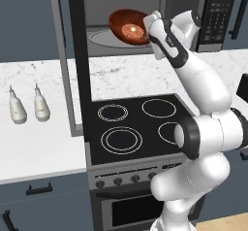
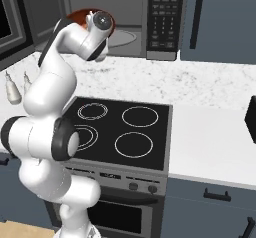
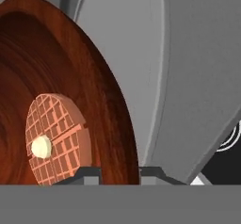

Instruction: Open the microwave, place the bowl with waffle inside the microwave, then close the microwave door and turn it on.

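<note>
Gripper [image 3: 120,171] pinched tight on the bowl [image 3: 70,86] rim, bowl tilted steeply w/ waffle [image 3: 56,140] inside, apparently staying put. Glossy, stiff, prob. light: rim grip could slip. Just beyond: microwave [image 1: 213,16] cavity, turntable [image 1: 99,37] under bowl, microwave door [image 1: 72,55] swung open.

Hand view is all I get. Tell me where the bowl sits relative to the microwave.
Observer: The bowl is at the microwave opening, tipped steeply, over the right part of the turntable.
Operator: Report the door.
Observer: The microwave door stands wide open, hinged at the left.
Operator: Say what lies underneath.
Observer: The stove, its black cooktop directly below the microwave.
</note>
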